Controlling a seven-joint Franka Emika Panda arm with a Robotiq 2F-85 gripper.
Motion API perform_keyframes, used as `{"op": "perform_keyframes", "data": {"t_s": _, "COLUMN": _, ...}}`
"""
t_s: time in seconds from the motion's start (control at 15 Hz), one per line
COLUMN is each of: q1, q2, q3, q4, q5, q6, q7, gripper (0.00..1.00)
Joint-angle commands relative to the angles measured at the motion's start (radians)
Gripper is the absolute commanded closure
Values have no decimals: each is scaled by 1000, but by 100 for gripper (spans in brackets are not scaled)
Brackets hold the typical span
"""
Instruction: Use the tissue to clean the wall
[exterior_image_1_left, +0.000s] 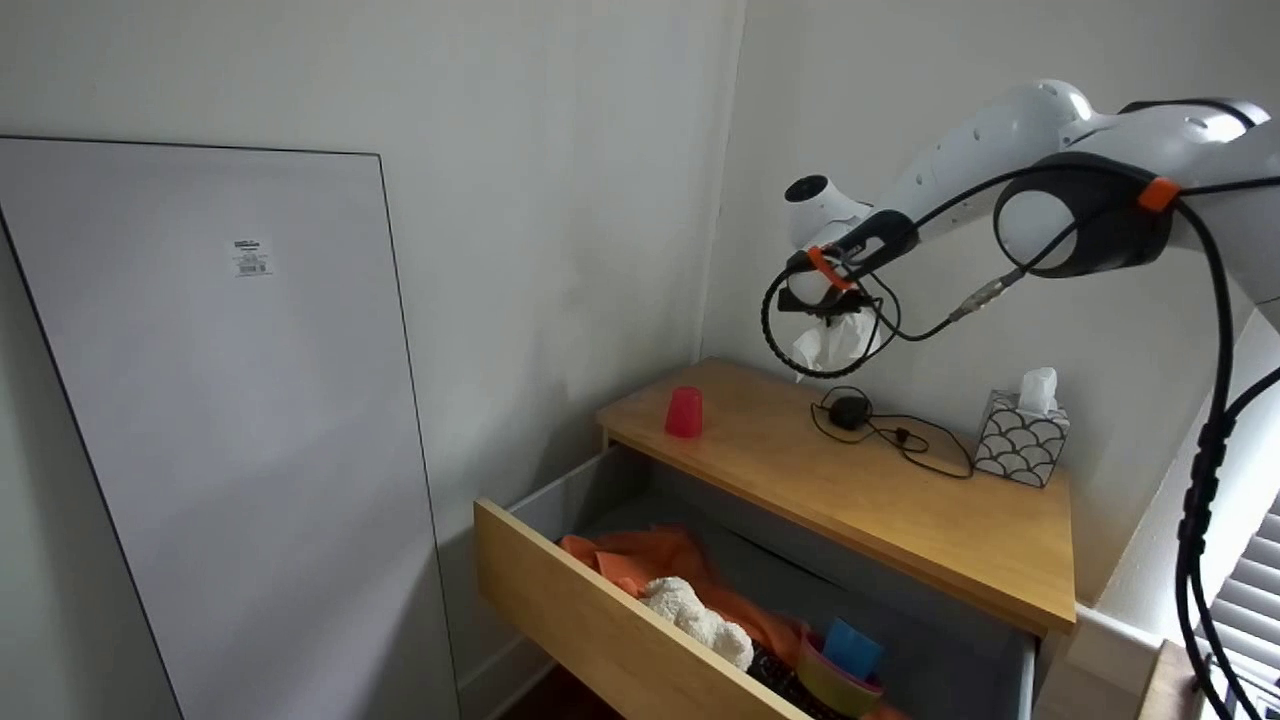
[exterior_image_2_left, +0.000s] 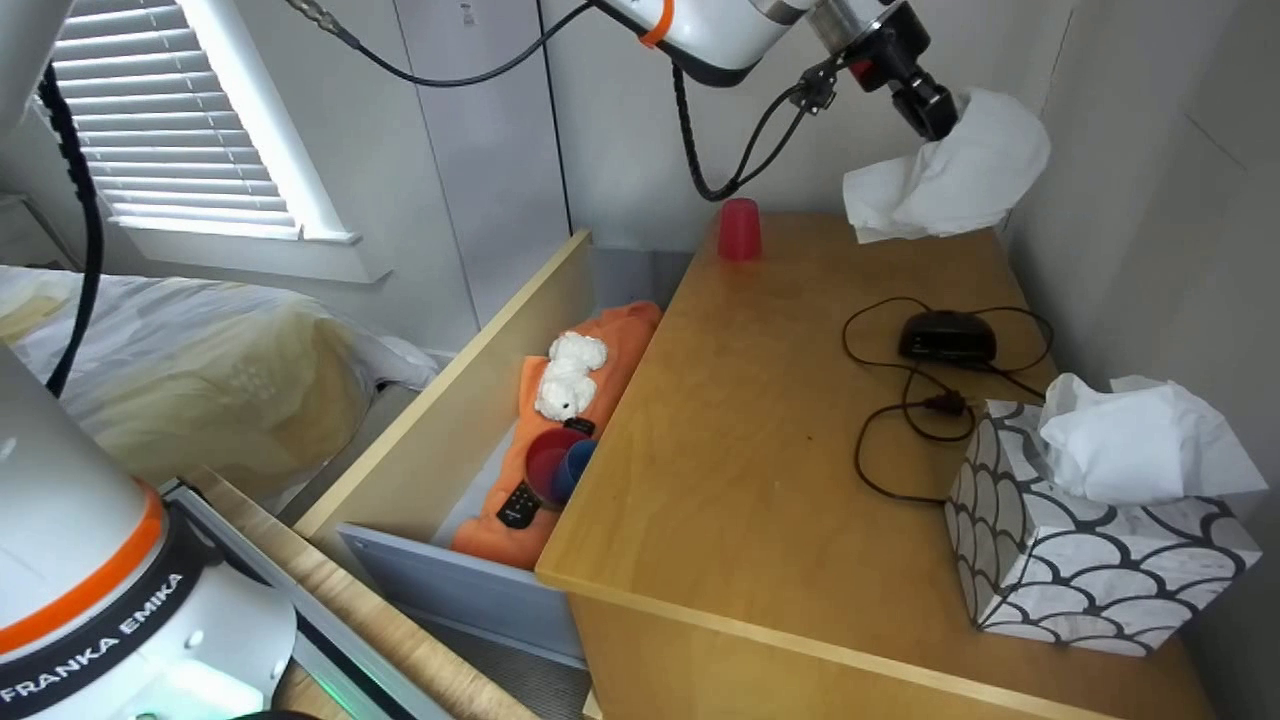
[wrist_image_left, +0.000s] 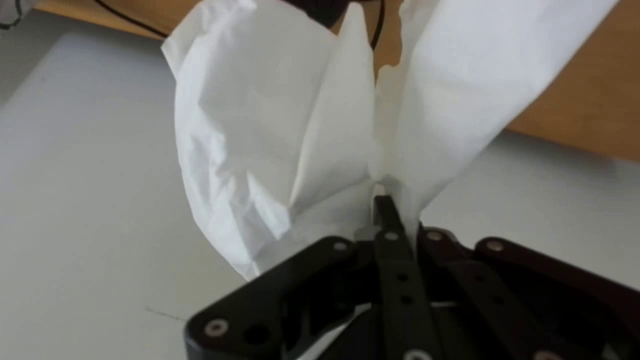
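Observation:
A crumpled white tissue hangs from my gripper in both exterior views (exterior_image_1_left: 838, 342) (exterior_image_2_left: 965, 175) and fills the upper middle of the wrist view (wrist_image_left: 280, 130). My gripper (exterior_image_2_left: 942, 122) is shut on the tissue; in the wrist view the black fingers (wrist_image_left: 409, 227) pinch it between their tips. The gripper is above the far end of the wooden dresser top. The light grey wall (exterior_image_2_left: 1150, 150) is behind and beside the dresser, and it also shows in the wrist view (wrist_image_left: 100, 175). Whether the tissue touches the wall cannot be told; a small dark mark (exterior_image_2_left: 1210, 135) shows on the wall.
A patterned tissue box (exterior_image_1_left: 1020, 445) stands on the dresser top (exterior_image_2_left: 760, 450). A black device with cables (exterior_image_2_left: 948, 338) and a red cup (exterior_image_2_left: 740, 230) are also there. The open drawer (exterior_image_1_left: 600, 610) holds an orange cloth, a white toy and cups. A white panel (exterior_image_1_left: 250, 430) leans on the wall.

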Motion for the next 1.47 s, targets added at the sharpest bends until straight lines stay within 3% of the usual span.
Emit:
{"op": "perform_keyframes", "data": {"t_s": 0.0, "q1": -22, "q2": -142, "q3": 123, "q4": -206, "q5": 8, "q6": 60, "q7": -115, "gripper": 100}}
{"op": "perform_keyframes", "data": {"t_s": 0.6, "q1": -141, "q2": -229, "q3": 329, "q4": -320, "q5": 218, "q6": -91, "q7": -508, "gripper": 100}}
{"op": "perform_keyframes", "data": {"t_s": 0.93, "q1": -173, "q2": -225, "q3": 351, "q4": -292, "q5": 304, "q6": -240, "q7": -633, "gripper": 100}}
{"op": "perform_keyframes", "data": {"t_s": 1.27, "q1": -187, "q2": -227, "q3": 358, "q4": -286, "q5": 342, "q6": -281, "q7": -673, "gripper": 100}}
{"op": "perform_keyframes", "data": {"t_s": 1.33, "q1": -190, "q2": -228, "q3": 359, "q4": -287, "q5": 347, "q6": -281, "q7": -680, "gripper": 81}}
{"op": "perform_keyframes", "data": {"t_s": 1.4, "q1": -192, "q2": -231, "q3": 361, "q4": -289, "q5": 352, "q6": -276, "q7": -686, "gripper": 72}}
